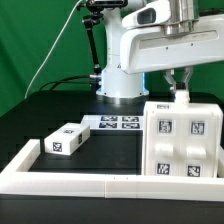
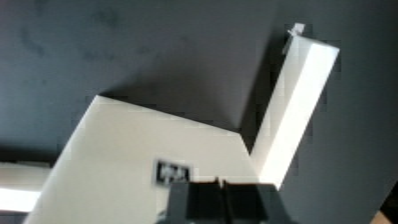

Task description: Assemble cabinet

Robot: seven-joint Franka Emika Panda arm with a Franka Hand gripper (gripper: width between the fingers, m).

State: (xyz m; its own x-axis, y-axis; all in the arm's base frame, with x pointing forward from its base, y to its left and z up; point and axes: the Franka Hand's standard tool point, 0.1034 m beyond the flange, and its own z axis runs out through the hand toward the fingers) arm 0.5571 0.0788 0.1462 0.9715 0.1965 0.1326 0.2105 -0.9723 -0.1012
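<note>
The cabinet body (image 1: pixel 181 138), a tall white box with several tags on its front, stands at the exterior view's right, against the rail frame. A small white box part (image 1: pixel 64 140) with tags lies at the left. My gripper (image 1: pixel 181 90) hangs straight down just above the cabinet body's top back edge. In the wrist view its dark fingers (image 2: pixel 199 203) stand pressed together, with only a thin line between them and nothing seen held. Under them lie a broad white panel face (image 2: pixel 151 140) bearing a tag and a narrow white upright edge (image 2: pixel 299 95).
The marker board (image 1: pixel 117 123) lies flat on the black table between the two parts. The long white rail frame (image 1: pixel 90 181) borders the table's front and left. The robot's white base (image 1: pixel 120 80) stands behind the board, with cables to its left.
</note>
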